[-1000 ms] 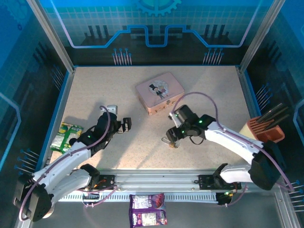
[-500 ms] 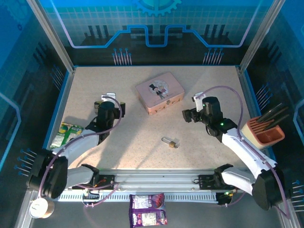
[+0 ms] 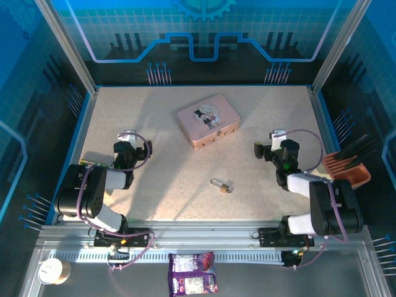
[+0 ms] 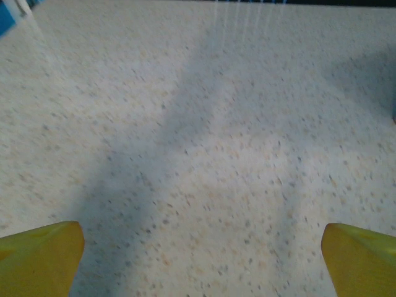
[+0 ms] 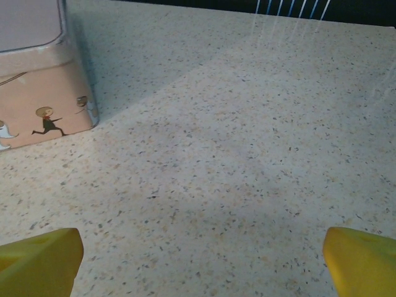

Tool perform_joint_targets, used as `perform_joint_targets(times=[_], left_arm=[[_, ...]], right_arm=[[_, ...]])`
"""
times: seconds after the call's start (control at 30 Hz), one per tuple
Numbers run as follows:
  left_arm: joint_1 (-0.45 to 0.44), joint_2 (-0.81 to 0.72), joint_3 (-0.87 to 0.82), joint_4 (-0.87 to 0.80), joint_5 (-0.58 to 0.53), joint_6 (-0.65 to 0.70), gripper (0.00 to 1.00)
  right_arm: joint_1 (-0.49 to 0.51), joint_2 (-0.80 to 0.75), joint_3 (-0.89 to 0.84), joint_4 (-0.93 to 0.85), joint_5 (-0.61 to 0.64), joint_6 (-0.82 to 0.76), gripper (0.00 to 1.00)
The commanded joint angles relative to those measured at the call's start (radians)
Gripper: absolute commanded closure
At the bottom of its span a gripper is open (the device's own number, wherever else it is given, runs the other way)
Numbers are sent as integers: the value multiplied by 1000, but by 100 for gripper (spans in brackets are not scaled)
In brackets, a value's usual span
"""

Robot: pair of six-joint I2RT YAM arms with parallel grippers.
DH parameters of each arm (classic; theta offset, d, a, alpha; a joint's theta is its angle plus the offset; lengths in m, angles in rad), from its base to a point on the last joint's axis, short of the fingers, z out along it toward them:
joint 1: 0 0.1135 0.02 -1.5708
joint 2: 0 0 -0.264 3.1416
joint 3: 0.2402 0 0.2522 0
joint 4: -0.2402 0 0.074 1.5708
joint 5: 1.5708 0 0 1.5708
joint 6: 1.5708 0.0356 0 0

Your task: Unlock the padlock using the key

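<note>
Looking down from the top camera, the padlock (image 3: 221, 185) lies on its side on the speckled counter (image 3: 167, 192). It sits on the arm-base side of the pink tin (image 3: 208, 120), well apart from it, and nothing touches it. Its silvery shackle points left and its brass body right. The left arm (image 3: 127, 158) is folded low, to the left of the tin and nearer the bases. The right arm (image 3: 286, 162) is folded the same way to the tin's right. Both sets of jaws are well apart from the padlock and hold nothing. An orange holder of dark tools (image 3: 348, 170) stands far right of the tin, beyond the counter's edge.

From the left wrist, two yellow fingertips (image 4: 38, 258) sit in the bottom corners, spread wide. The left jaws are released, with bare shadowed counter between them.

From the right wrist, the yellow fingertips (image 5: 38, 260) are again far apart, so the right jaws are released too. The tin's corner, with small running cartoon figures on its side, stands at the upper left. It is well ahead of the jaws, with bare counter in between.
</note>
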Motion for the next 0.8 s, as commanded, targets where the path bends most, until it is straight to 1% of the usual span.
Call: perform_joint_targets(times=[0.0,0.03,0.07,0.13,0.2,0.23,0.33,0.5,0.6,0.73,0.77], left_arm=[[6,5,12,111,108,-1,1],[6,3,32,69,95,-6,1],[6,5,33,68,93,-7,1],[6,4,33,68,87,-10,1],[6,5,32,69,86,-10,1],[6,5,32,71,84,-10,1],[6,5,30,71,84,-10,1],[6,5,30,73,82,-11,1],[6,6,31,71,82,-11,1],[6,5,31,73,82,-10,1],[6,5,31,72,82,-10,1]], right_arm=[[-17,84,-33,299,-137,10,0],[-17,119,-35,334,-152,5,1],[-18,163,-32,383,-163,4,0],[-18,137,-1,271,-154,0,0],[-17,153,24,247,-100,28,0],[-12,144,30,222,-83,23,0],[16,148,29,226,-12,12,0],[21,151,33,226,-9,8,0],[27,153,49,197,-51,-17,0],[29,154,52,197,-55,-15,0],[13,153,53,189,-88,-6,0]])
